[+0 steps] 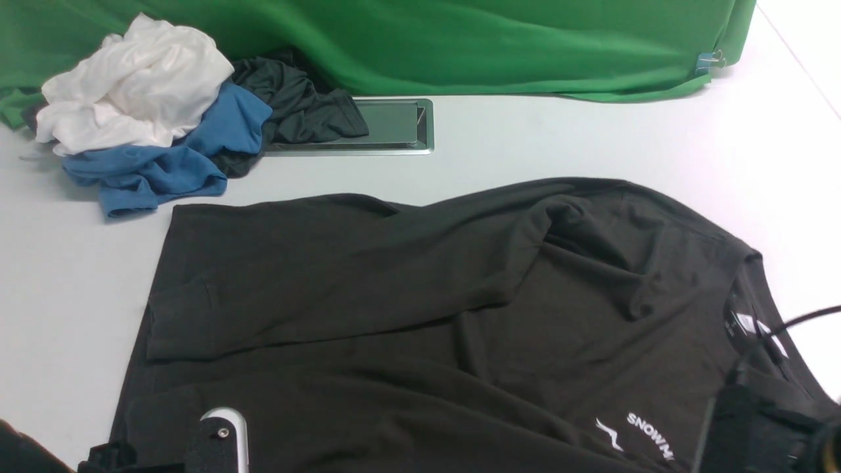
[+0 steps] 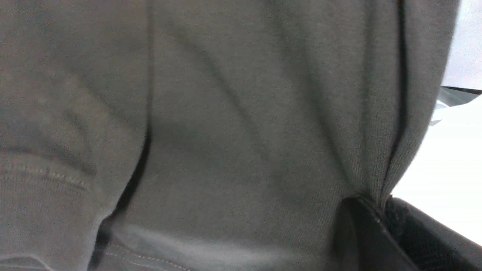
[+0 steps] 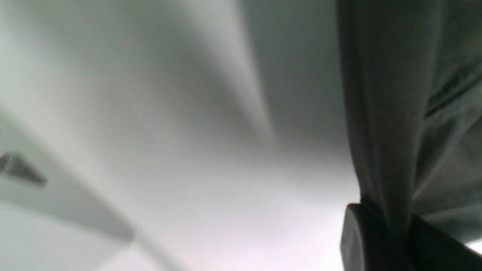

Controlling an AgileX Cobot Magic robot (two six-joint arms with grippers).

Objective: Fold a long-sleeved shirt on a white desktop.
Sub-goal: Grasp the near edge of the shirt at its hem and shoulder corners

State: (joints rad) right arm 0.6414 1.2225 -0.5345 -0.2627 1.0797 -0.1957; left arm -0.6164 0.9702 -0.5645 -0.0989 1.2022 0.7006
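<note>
The long-sleeved shirt (image 1: 420, 309), black-brown, lies spread on the white desktop (image 1: 558, 138). Its collar is toward the right, and a sleeve is folded across the body. The white logo (image 1: 647, 435) and neck label (image 1: 749, 325) show near the right front. My left gripper (image 2: 382, 206) is shut on a pinch of the shirt's ribbed edge (image 2: 388, 177) at the front left; only its wrist (image 1: 220, 437) shows in the front view. At the collar end, my right gripper (image 3: 395, 226) is shut on a bunched fold of the shirt (image 3: 380, 131), and its dark body (image 1: 762, 427) partly covers that end.
A pile of white (image 1: 138, 85), blue (image 1: 171, 157) and black (image 1: 295, 105) garments sits at the back left, partly over the silver hatch (image 1: 391, 125). A green cloth backdrop (image 1: 460, 46) runs along the back edge. A black cable (image 1: 808, 316) crosses at the right.
</note>
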